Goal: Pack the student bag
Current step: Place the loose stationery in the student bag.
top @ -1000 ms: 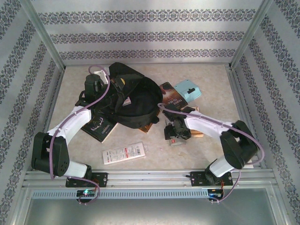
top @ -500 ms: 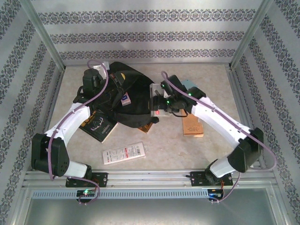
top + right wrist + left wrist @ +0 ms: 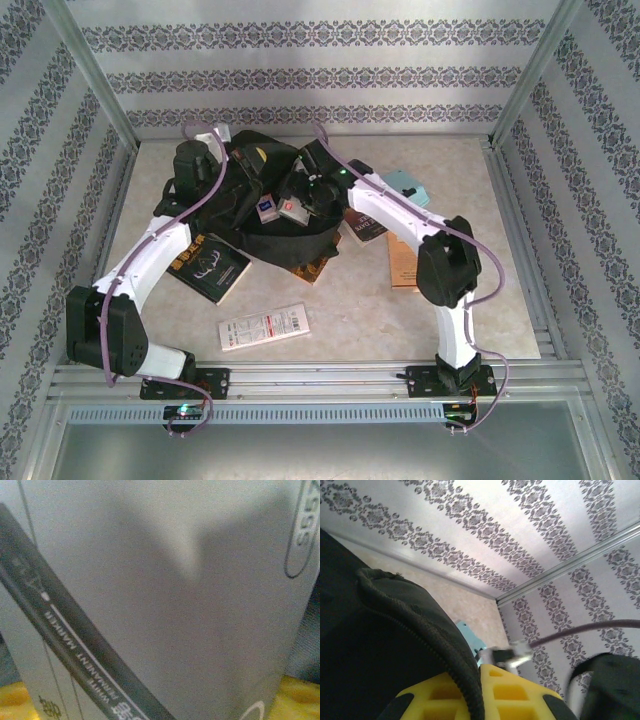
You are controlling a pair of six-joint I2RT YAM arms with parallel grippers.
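Observation:
The student bag, black and soft, lies at the middle left of the table. Its zip edge is pinched between the yellow fingers of my left gripper, which is shut on it at the bag's far left rim. My right gripper hangs over the bag's open mouth. It is shut on a grey marker box with a dark printed band. Yellow fingertips show at the box's lower corners. The same box sits tilted above the black fabric.
A dark book lies under the left forearm, and a white printed card lies near the front. A dark book, a brown notebook and a light blue item lie right of the bag. Patterned walls close three sides.
My right gripper lifted the marker box from the table's right side and carried it left and back, now over the bag's mouth. The left gripper kept its hold on the zip edge.

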